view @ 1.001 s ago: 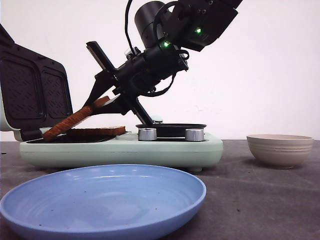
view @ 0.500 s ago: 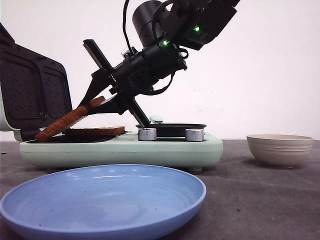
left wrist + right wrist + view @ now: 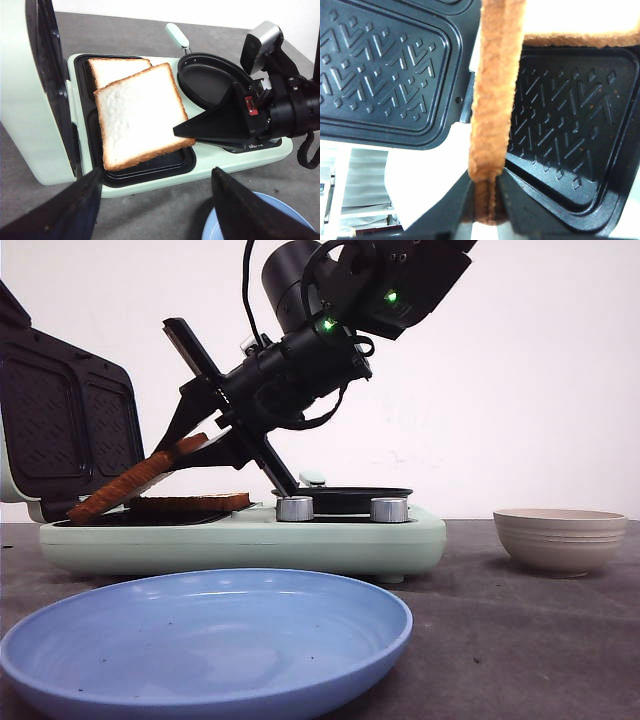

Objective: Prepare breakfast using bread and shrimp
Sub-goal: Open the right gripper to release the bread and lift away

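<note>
The mint-green sandwich maker (image 3: 250,535) sits on a dark grey table (image 3: 520,620) before a plain white wall, its ribbed black lid (image 3: 60,430) upright; a blue plate (image 3: 205,640) lies in front of it, a beige bowl (image 3: 560,537) off its knob end. One bread slice (image 3: 120,70) lies flat in its tray; the right gripper (image 3: 182,131) is clamped on the other slice (image 3: 137,115), tilted over the first. The left gripper (image 3: 155,210) hovers near the maker, jaws spread, holding nothing.
</note>
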Tool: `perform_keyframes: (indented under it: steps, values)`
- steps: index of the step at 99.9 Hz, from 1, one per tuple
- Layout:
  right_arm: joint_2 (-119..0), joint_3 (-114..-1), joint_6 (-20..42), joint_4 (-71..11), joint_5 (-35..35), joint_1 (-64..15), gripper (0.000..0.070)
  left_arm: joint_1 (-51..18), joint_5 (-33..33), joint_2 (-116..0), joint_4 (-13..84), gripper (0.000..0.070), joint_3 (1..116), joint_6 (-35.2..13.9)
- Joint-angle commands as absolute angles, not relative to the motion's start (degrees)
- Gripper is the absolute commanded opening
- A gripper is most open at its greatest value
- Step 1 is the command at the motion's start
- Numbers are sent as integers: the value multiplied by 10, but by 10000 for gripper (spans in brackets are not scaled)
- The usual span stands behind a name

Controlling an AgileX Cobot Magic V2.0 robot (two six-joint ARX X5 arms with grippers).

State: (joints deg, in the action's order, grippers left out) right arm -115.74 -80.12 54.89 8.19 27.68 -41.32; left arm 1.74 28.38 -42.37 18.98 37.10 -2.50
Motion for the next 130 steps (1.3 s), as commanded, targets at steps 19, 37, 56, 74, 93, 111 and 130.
perform_keyframes:
  steps: [19, 37, 56, 74, 93, 111, 130]
  values:
    - [-1160, -811, 547, 85, 280, -421, 159, 17, 283, -427, 184, 349, 373, -23]
    - [-1160, -811, 546, 85, 279, -421, 168, 17, 284, -427, 184, 349, 373, -23]
    - [-1157, -811, 544, 78, 270, -421, 227, 14, 283, -427, 184, 349, 373, -23]
    - [-1139, -829, 483, 7, 226, -422, 226, 14, 283, -427, 184, 349, 373, -23]
    - [-1136, -877, 441, -65, 217, -423, 226, 14, 284, -427, 184, 349, 373, -23]
    - [-1136, -916, 397, -136, 178, -430, 226, 14, 284, -426, 184, 349, 373, -23]
    - [-1136, -920, 369, -171, 162, -431, 226, 12, 283, -426, 184, 349, 373, -24]
